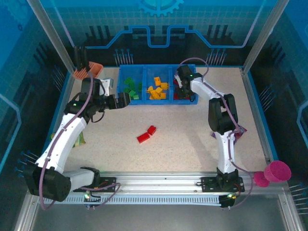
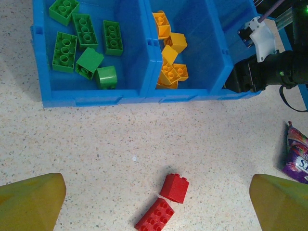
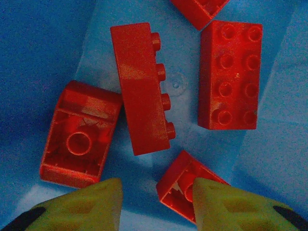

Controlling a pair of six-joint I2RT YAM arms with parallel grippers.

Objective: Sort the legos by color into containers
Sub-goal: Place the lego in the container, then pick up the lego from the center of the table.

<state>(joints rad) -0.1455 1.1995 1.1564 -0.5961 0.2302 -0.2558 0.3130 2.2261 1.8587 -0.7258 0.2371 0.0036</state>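
Legos (image 1: 157,90) in the containers (image 1: 137,71) — green left, orange-yellow middle, red right

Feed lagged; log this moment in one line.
right gripper: open over red-brick bin | left gripper: open, empty | two red bricks: on table

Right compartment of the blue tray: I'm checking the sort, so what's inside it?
Five red legos can be seen, none of another colour. The right end effector covers part of the nearest one; anything beneath its fingers is unseen.
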